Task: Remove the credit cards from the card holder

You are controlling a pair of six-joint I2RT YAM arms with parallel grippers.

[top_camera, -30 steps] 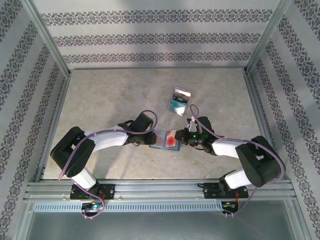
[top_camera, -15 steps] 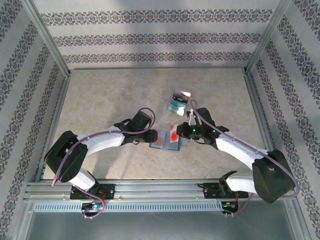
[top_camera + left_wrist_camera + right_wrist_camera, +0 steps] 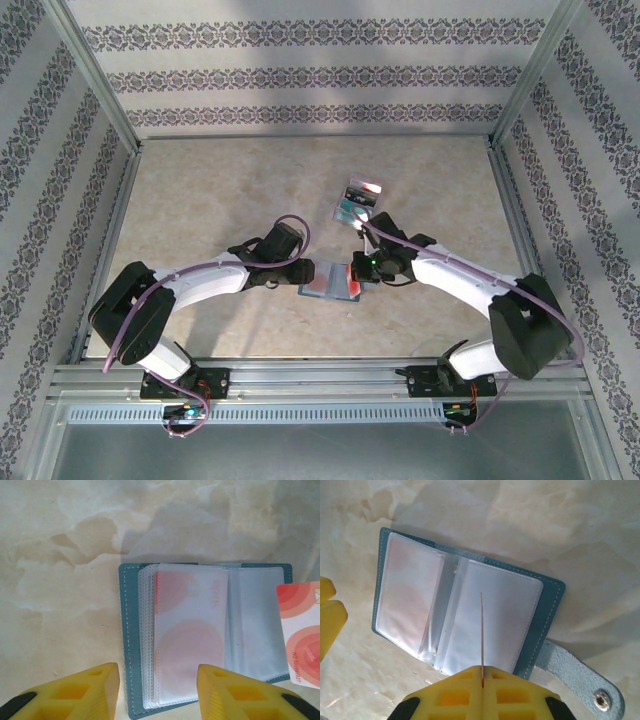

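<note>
The card holder (image 3: 318, 282) lies open on the table between the arms, its blue-grey cover (image 3: 128, 630) framing clear sleeves. A red card (image 3: 187, 630) shows through the top sleeve. My right gripper (image 3: 482, 680) is shut on another red credit card (image 3: 300, 635), seen edge-on (image 3: 481, 630) in the right wrist view and held just above the holder's right page. My left gripper (image 3: 157, 690) is open, its yellow fingers (image 3: 75, 692) straddling the near edge of the left page without clamping it. The strap tab (image 3: 582, 682) sticks out on the right.
Two loose cards, teal and silver (image 3: 357, 203), lie on the table beyond the holder. Metal frame rails (image 3: 110, 240) and patterned walls border the marbled table on the left, right and far sides.
My right gripper has drawn the red card out of the holder's sleeve and now holds it free over the right page. The right arm has turned its gripper. The left arm has barely moved.
</note>
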